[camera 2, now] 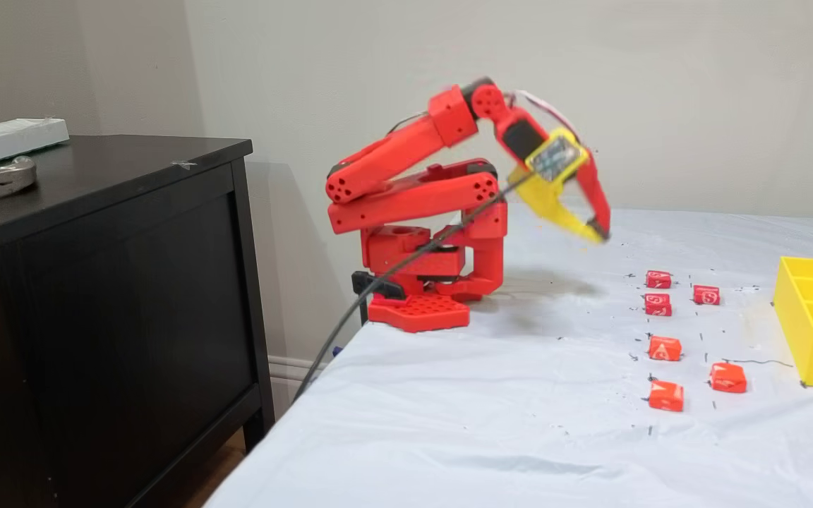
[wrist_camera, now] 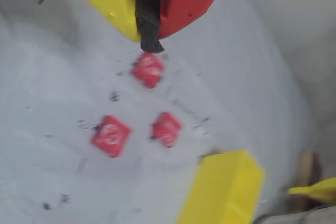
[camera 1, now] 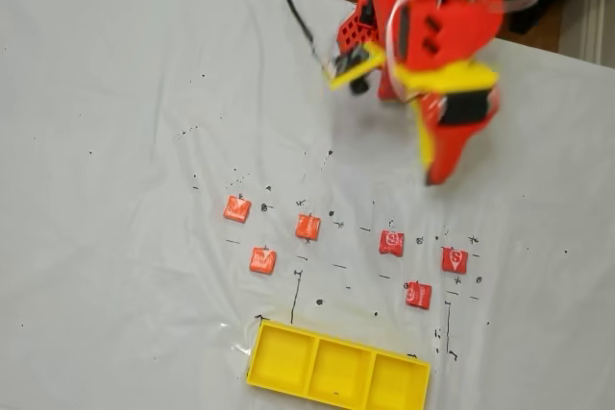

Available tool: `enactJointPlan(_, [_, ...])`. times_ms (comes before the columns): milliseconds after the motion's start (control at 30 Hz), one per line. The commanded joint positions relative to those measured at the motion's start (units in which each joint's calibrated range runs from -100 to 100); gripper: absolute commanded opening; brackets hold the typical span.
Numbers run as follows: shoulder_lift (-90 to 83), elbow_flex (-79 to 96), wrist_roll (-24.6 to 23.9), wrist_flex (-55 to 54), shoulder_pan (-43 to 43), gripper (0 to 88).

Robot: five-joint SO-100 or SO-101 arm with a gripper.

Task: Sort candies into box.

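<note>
Gripper hangs in the air above the white cloth, jaws clenched w/ nothing held, tips meeting on a black pad in the wrist view. Six candies lie loose on the cloth in two rough rows, well apart from each other. Yellow box sits at the near edge in a fixed view, all 3 compartments empty, candies just beyond it
</note>
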Motion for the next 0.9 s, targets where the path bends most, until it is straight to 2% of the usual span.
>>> enactJointPlan(0, [23.0,-24.1,-0.8,-2.1,-1.9,0.1])
enactJointPlan(100, [36.3,-40.4,-0.8,3.5,-3.4,0.1])
enactJointPlan(333, [46.8,-53.8,-2.6,10.9,-8.2,0.1])
enactJointPlan(533, [60.8,-63.3,-7.6,12.8,-9.4,0.1])
enactJointPlan(667, [78.9,-79.1,-10.2,17.2,-10.3,0.1])
enactJointPlan(767, [83.7,-85.9,-11.5,20.7,-10.7,0.1])
enactJointPlan(867, [85.4,-85.6,-12.6,19.9,-11.5,2.6])
